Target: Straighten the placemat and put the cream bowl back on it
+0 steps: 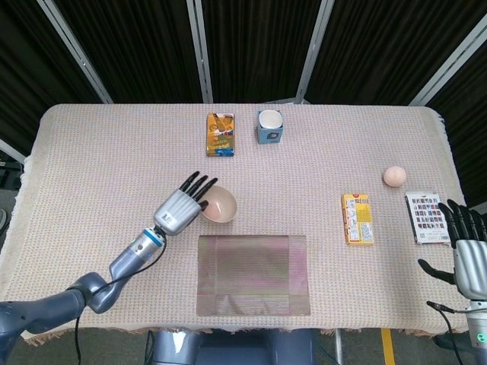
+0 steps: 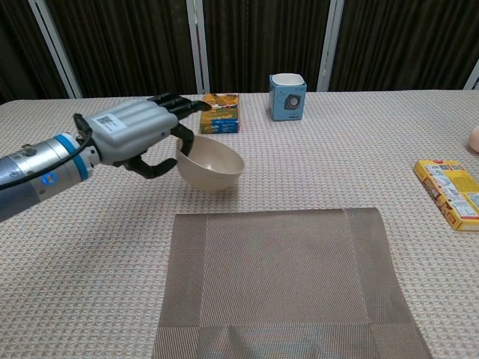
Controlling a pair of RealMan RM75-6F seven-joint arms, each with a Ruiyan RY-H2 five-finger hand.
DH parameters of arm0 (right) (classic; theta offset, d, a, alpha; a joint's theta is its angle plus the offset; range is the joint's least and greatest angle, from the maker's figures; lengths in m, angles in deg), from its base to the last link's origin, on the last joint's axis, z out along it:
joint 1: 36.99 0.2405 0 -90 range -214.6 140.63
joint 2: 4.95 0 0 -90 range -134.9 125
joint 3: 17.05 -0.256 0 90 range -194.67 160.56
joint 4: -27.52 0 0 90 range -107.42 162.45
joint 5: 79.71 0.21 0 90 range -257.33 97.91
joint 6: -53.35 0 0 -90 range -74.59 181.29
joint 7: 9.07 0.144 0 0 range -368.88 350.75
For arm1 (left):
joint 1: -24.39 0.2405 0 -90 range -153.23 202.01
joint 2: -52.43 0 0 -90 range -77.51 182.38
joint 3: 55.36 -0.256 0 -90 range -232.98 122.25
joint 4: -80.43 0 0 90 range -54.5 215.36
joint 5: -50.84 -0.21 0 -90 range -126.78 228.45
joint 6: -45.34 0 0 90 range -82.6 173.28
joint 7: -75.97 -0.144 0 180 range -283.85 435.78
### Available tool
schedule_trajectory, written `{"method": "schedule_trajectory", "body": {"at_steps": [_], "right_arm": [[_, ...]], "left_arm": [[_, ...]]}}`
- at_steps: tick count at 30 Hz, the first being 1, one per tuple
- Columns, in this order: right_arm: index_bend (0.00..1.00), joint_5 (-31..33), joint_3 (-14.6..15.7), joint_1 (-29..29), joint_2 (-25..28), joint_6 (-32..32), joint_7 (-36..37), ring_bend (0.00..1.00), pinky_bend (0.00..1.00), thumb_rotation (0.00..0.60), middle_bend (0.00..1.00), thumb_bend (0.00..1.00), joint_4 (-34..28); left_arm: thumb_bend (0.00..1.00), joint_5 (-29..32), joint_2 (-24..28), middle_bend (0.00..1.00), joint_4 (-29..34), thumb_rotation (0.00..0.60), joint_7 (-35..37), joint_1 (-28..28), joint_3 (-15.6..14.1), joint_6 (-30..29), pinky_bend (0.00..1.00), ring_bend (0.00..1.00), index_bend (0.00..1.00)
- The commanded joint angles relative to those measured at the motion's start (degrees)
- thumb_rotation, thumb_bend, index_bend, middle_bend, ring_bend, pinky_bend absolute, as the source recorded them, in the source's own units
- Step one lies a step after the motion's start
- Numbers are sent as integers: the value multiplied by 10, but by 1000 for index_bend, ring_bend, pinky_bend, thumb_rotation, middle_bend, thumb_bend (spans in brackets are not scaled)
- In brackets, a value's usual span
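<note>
In the head view, your left hand (image 1: 181,207) held the cream bowl (image 1: 218,204) by its near-left rim, fingers reaching over the edge, with the bowl just beyond the far-left corner of the placemat (image 1: 253,274) and clear of it. The placemat looked square to the table edge, so straightening seemed done. Your right hand (image 1: 469,255) waited well to the right of the placemat, fingers spread and holding nothing. A yellow box (image 1: 357,218) lay between that hand and the placemat. In the chest view, your left hand (image 2: 129,133) pinched the cream bowl (image 2: 210,162) at one side of its rim, and the bowl hung tilted, apparently lifted off the cloth, beyond the placemat (image 2: 290,283). That one-sided hold looked like the main risk: the bowl could swing or slip out as it moved away from the placemat. Setting it down tilted could make it rock or land on its edge. Dragging it low across the placemat's far border could catch the weave and pull the mat crooked again. Your right hand did not appear in this view.
</note>
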Motion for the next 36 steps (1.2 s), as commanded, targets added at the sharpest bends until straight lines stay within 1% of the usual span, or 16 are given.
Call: {"method": "schedule_trajectory", "body": {"at_steps": [1, 4, 6, 7, 11, 18, 23, 25, 26, 27, 28, 29, 30, 32, 34, 36], "right_arm": [[0, -9, 3, -2, 2, -5, 3, 0, 0, 600, 0, 0, -5], [0, -18, 6, -5, 5, -11, 4, 0, 0, 600, 0, 0, -10], [0, -25, 9, -7, 7, -16, 5, 0, 0, 600, 0, 0, -15], [0, -27, 9, -8, 8, -17, 5, 0, 0, 600, 0, 0, -15], [0, -37, 12, -10, 9, -24, 1, 0, 0, 600, 0, 0, -22], [0, -42, 15, -10, 5, -22, -10, 0, 0, 600, 0, 0, -25], [0, -39, 15, -8, 3, -19, -14, 0, 0, 600, 0, 0, -24], [0, -39, 15, -7, 2, -17, -15, 0, 0, 600, 0, 0, -24], [0, -38, 16, -7, 2, -16, -15, 0, 0, 600, 0, 0, -23], [0, -38, 16, -7, 1, -15, -15, 0, 0, 600, 0, 0, -23], [0, -38, 16, -7, 1, -14, -15, 0, 0, 600, 0, 0, -22], [0, -38, 17, -6, 1, -14, -15, 0, 0, 600, 0, 0, -22], [0, -38, 17, -6, 1, -14, -15, 0, 0, 600, 0, 0, -23], [0, -39, 17, -6, 1, -15, -14, 0, 0, 600, 0, 0, -23], [0, -39, 16, -7, 2, -15, -12, 0, 0, 600, 0, 0, -24], [0, -38, 16, -7, 4, -16, -10, 0, 0, 600, 0, 0, -26]], "left_arm": [[512, 23, 41, 0, 7, 600, 7, 38, -1, -31, 0, 0, 692], [509, 39, 71, 0, 5, 600, 26, 66, -3, -50, 0, 0, 691], [508, 54, 90, 0, -3, 600, 55, 90, -3, -66, 0, 0, 690], [508, 55, 92, 0, -5, 600, 60, 93, -4, -68, 0, 0, 690], [509, 81, 108, 0, -43, 600, 113, 128, -9, -71, 0, 0, 690], [509, 95, 92, 0, -126, 600, 196, 170, -24, -72, 0, 0, 689], [501, 100, 75, 0, -168, 600, 229, 181, -23, -69, 0, 0, 677], [450, 102, 68, 0, -177, 600, 237, 184, -23, -66, 0, 0, 624], [357, 103, 65, 0, -180, 600, 241, 185, -23, -64, 0, 0, 539], [224, 103, 64, 0, -180, 600, 241, 185, -24, -60, 0, 0, 411], [136, 105, 63, 0, -178, 600, 239, 186, -24, -56, 0, 0, 316], [45, 108, 64, 0, -174, 600, 237, 186, -24, -49, 0, 0, 183], [4, 113, 66, 0, -165, 600, 230, 187, -22, -42, 0, 0, 86], [0, 117, 72, 0, -146, 600, 220, 188, -19, -41, 0, 0, 12], [0, 115, 77, 0, -130, 600, 219, 190, -16, -52, 0, 0, 0], [0, 106, 88, 0, -107, 600, 223, 192, -11, -79, 0, 0, 1]]}}
